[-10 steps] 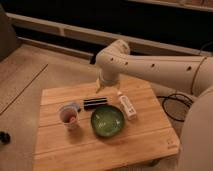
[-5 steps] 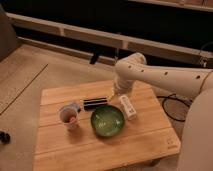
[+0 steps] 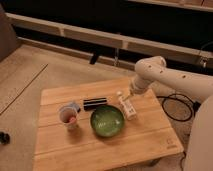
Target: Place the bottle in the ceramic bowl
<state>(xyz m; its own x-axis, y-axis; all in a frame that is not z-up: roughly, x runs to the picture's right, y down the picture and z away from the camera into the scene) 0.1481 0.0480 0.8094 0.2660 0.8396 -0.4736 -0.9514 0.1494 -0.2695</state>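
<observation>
While bar (image 3: 95,103) and cup (image 3: 69,115) sit beside bowl (image 3: 107,121), hand (image 3: 129,95), grip unclear, hovers by bottle (image 3: 128,108).

1. One bottle (image 3: 128,107).
2. One ceramic bowl (image 3: 106,121).
3. One white cup (image 3: 68,115).
4. One black bar (image 3: 95,103).
5. One worktop (image 3: 110,150).
6. One hand (image 3: 131,93), above the worktop's far right part, near the bottle's cap.
</observation>
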